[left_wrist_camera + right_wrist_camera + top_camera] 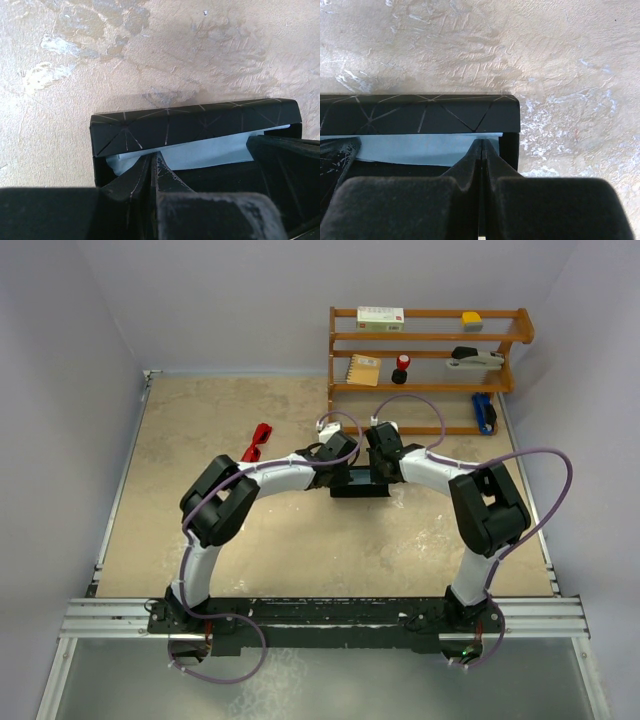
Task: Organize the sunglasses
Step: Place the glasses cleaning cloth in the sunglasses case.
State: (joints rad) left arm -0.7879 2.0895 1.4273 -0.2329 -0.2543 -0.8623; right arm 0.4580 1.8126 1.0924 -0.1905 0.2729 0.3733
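While at the black case (200,120) | left end effector (155,162): closed | right end effector (482,147): closed

1 sunglasses (258,443), 1 blk case (358,484), 1 cloth (200,152), 1 shelf (435,312)

Logging table (200,420) as rough, mottled, matt. Logging case (200,125) as matt black, creased with pale lines; cloth (200,152) inside as smooth. Logging sunglasses (258,443) as red plastic; shelf (430,340) at far right corner as varnished wood.
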